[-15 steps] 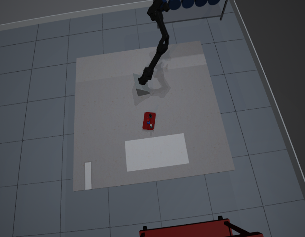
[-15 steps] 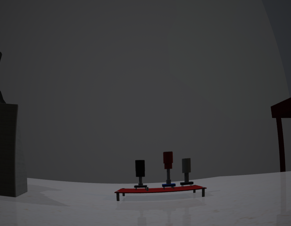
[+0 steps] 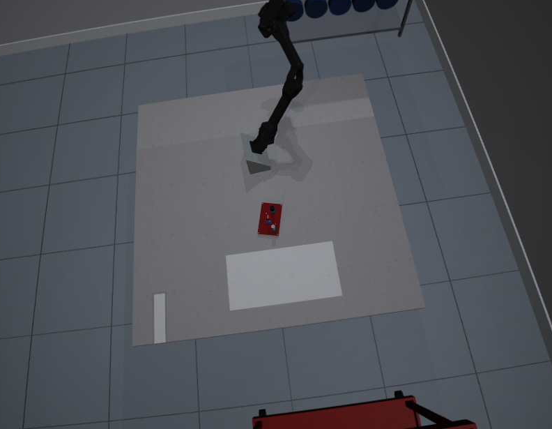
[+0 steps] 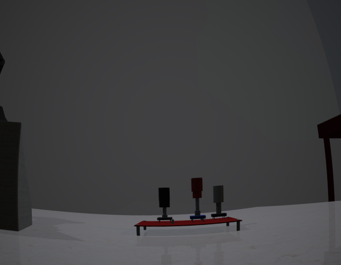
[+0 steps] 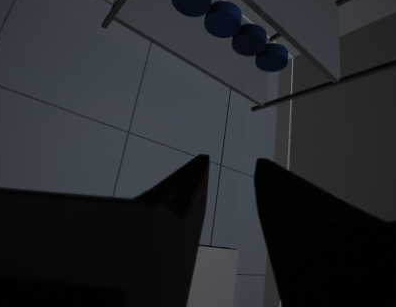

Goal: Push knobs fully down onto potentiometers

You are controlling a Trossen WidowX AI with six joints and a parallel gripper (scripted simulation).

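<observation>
From the top view, the arm (image 3: 289, 78) reaches up and away from its base, and the pincer (image 3: 271, 12) is far at the back, near the shelf rack (image 3: 403, 16) with blue cylinders (image 3: 339, 2), well apart from the red circuit board (image 3: 265, 224), which stands on the worktop (image 3: 180, 210) between the arm's pedestal (image 3: 256, 164) and a pale rectangle (image 3: 283, 276). In the exterior view the board carries three knobs: a black knob (image 4: 163, 197), a red knob (image 4: 196, 187) and a grey knob (image 4: 218, 194), all high on thin shafts; the red one looks highest. Which two are not seated I cannot tell for sure. In the wrist view the two dark fingers stand close with only a narrow gap and nothing between them, so the pincer is nearly together and holds nothing. The danger I see: the shafts are slim, so a push that comes slanted or off-centre could bend one sideways and tear a potentiometer loose, or tip the light board on its short legs
</observation>
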